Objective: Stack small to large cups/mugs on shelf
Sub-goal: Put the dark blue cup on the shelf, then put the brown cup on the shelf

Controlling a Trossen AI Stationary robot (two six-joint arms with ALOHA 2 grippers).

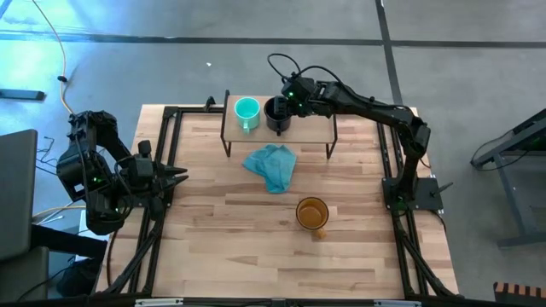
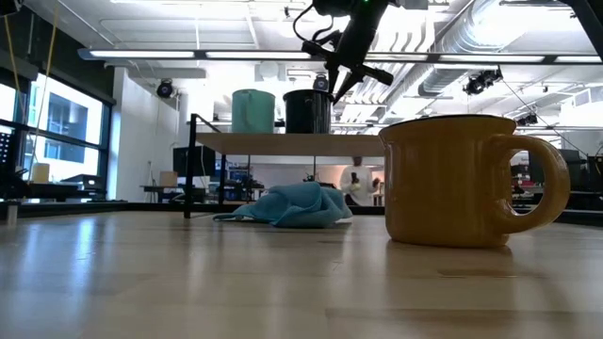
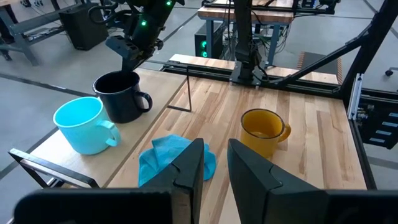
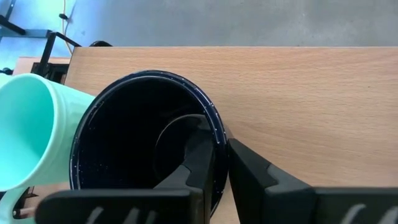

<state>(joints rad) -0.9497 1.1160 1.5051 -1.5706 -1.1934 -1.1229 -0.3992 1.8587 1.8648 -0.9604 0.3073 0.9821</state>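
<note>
The small teal mug [image 1: 246, 112] and the black mug [image 1: 277, 115] stand upright side by side on the light-wood shelf [image 1: 311, 128], the teal one on the left. They touch in the right wrist view. My right gripper [image 1: 291, 100] is over the black mug [image 4: 143, 143], shut on its rim. The amber-yellow mug [image 1: 312, 213] stands upright on the tabletop, near the middle. My left gripper [image 1: 177, 176] waits at the table's left edge, slightly open and empty. My right gripper holds the black mug by its rim [image 4: 221, 138], on the side away from the teal mug [image 4: 31, 124]. One finger [image 4: 198, 163] is inside the mug and one [image 4: 252, 174] outside. The fingers come slanting down from above and the right. The mug stands upright on the shelf [image 4: 298, 93].
A blue-teal cloth [image 1: 272, 165] lies crumpled on the tabletop just in front of the shelf. The shelf's right part [image 2: 358, 143] is bare. A black metal frame [image 1: 162, 145] runs along the table's left and right edges.
</note>
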